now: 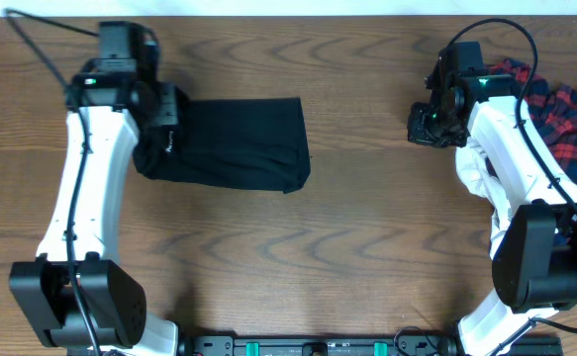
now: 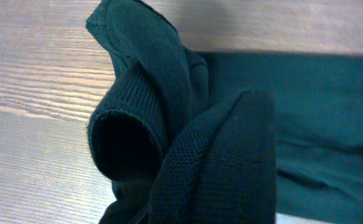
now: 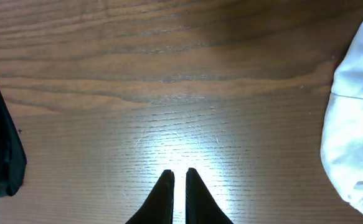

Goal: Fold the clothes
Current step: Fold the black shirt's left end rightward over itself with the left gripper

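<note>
- Clothes first: the black shirt lies on the left half of the table, already gathered into a rough flat rectangle, its right edge fairly square.
- Its left end is not flat; in the left wrist view we see the knit bunched and raised towards the camera.
- We judge the left gripper to be pressed together on that bunched end. Its fingers are hidden under the cloth, so we cannot see the pinch itself.
- The right gripper hangs over bare wood, well apart from the shirt, its fingers nearly touching with nothing between them.
- The plaid piece sits crumpled at the table's right edge, and the white piece lies loose near it.
- So we reckon the shirt is mostly folded, with its left end to finish, and the two other garments are not yet started.
</note>
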Action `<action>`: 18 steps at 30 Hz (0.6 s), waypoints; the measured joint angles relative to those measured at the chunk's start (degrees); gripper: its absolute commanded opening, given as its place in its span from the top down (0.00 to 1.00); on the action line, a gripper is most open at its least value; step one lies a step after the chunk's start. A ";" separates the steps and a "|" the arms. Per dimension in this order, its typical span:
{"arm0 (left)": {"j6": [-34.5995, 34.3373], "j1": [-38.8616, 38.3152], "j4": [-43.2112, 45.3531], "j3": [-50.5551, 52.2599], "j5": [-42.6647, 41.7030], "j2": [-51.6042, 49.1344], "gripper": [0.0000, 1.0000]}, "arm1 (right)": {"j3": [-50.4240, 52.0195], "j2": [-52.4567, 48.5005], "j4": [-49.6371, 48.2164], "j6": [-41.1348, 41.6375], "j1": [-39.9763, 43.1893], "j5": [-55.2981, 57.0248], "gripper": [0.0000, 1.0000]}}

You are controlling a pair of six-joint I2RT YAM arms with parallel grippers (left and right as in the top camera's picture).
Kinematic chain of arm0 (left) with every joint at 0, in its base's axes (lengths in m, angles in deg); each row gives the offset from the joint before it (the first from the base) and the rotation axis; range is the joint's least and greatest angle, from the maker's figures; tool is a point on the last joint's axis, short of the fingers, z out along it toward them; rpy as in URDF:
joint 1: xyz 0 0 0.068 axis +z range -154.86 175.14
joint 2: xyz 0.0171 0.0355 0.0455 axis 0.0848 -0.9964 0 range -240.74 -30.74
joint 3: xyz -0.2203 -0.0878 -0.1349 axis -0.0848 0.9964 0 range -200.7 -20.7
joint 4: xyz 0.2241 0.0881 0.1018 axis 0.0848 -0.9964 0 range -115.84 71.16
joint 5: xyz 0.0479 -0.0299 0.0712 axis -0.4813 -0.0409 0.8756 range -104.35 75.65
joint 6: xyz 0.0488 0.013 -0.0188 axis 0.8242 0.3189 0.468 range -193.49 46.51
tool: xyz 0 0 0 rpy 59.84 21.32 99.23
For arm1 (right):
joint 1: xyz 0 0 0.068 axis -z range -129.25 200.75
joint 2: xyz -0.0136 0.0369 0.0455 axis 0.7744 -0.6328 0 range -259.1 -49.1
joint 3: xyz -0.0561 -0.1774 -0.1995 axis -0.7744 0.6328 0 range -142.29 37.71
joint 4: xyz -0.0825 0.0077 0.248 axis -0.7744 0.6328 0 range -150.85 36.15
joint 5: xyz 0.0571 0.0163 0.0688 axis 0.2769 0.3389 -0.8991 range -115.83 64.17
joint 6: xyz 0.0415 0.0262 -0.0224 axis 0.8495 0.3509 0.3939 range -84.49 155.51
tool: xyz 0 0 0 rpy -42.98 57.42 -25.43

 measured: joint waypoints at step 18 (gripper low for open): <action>-0.04 -12.61 -0.96 0.00 4.52 -3.65 0.94 | 0.00 0.00 1.88 0.00 0.00 0.00 0.95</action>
